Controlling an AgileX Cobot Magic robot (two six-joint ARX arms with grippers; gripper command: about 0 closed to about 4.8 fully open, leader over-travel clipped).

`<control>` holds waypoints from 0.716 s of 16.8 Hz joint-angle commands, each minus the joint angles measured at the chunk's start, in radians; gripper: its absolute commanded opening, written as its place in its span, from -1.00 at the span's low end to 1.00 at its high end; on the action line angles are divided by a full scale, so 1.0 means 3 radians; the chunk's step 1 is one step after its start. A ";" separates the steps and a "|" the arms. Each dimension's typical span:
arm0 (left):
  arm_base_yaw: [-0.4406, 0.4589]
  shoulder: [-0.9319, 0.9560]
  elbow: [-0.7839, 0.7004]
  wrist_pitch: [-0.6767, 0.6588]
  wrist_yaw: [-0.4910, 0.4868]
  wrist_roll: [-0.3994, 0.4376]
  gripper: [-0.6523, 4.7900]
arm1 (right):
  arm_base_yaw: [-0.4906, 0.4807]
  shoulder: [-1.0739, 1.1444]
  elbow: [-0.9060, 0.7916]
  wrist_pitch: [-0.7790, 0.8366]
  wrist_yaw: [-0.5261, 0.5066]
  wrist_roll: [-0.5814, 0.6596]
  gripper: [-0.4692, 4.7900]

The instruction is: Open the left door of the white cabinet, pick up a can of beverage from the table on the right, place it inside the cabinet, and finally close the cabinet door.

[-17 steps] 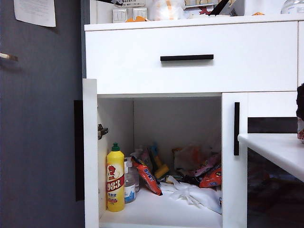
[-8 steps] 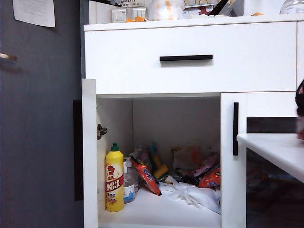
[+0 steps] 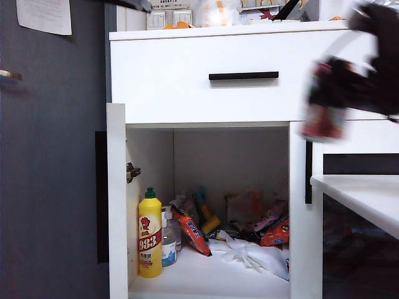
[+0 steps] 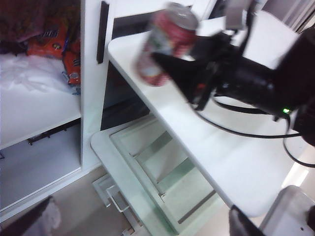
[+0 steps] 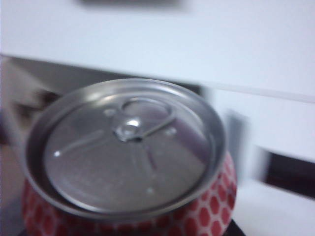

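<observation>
Red-and-white patterned drink can [image 3: 324, 103] looks light, rigid and slick. Left to right: open white cabinet [image 3: 249, 75], left tool open and empty, right tool [image 4: 197, 73] clamped round its side, airborne above white bench [image 3: 361, 193].

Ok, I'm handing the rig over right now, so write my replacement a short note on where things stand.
Right gripper: shut on the can, lifted clear of the table, in front of the cabinet at drawer height, right of the opening.
Left gripper: only its fingertips visible, in its own wrist view; open.
Left door: open wide.
Done: door opened, can picked up.
Left: set the can inside beside the clutter on the floor of the compartment, release, withdraw, close the left door.
</observation>
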 commanded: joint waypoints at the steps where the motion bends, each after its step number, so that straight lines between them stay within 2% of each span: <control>1: 0.0051 -0.0188 0.0008 -0.0256 -0.0061 0.0024 1.00 | 0.0277 0.0050 0.0395 -0.0336 0.0011 -0.0042 -0.04; 4: 0.0092 -0.0559 0.0008 -0.0458 -0.0089 0.0008 1.00 | 0.0324 0.0587 0.0792 -0.0280 0.0005 -0.0015 -0.04; 7: 0.0114 -0.0876 0.0008 -0.0740 -0.0097 -0.0003 1.00 | 0.0361 0.1266 0.1205 0.0009 -0.0003 -0.0010 -0.03; 9: 0.0123 -0.1008 0.0008 -0.0918 -0.0286 0.0000 1.00 | 0.0370 0.1706 0.1569 0.0041 -0.0028 -0.0013 -0.03; 12: 0.0125 -0.1077 0.0008 -0.1048 -0.0365 -0.0070 1.00 | 0.0370 0.2391 0.2323 -0.0081 -0.0151 -0.0014 -0.03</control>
